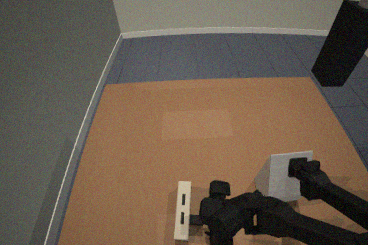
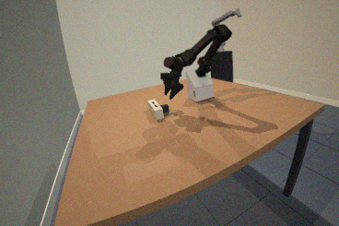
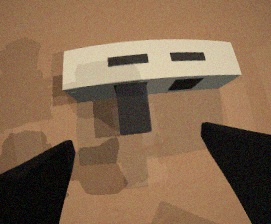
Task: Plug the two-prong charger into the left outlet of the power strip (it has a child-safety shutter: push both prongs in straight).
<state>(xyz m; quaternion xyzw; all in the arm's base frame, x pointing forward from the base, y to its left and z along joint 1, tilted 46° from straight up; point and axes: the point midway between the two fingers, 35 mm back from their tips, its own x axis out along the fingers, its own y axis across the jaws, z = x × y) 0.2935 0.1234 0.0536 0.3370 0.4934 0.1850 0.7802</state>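
Note:
The cream power strip [image 1: 185, 187] [image 2: 158, 114] [image 3: 158, 49] lies on the table, with two dark slots in its top. The dark charger [image 1: 195, 220] [image 2: 165, 108] [image 3: 133, 111] sits against the grey side of the strip, at its left part in the wrist view, and sticks straight out from it. Its prongs are hidden, and no gap shows between it and the strip. A black opening [image 3: 186, 84] shows in the same side, to the right of the charger. My gripper [image 2: 169, 96] [image 3: 138, 139] is open and empty, above the table and back from the charger.
A white block [image 1: 280, 181] [image 2: 203, 92] stands on the table [image 1: 125, 159] [image 2: 111, 156] near the arm's base, beyond the strip in the exterior view. A large black box [image 1: 340, 44] [image 2: 224, 65] stands farther off. Arm shadows fall across the tabletop.

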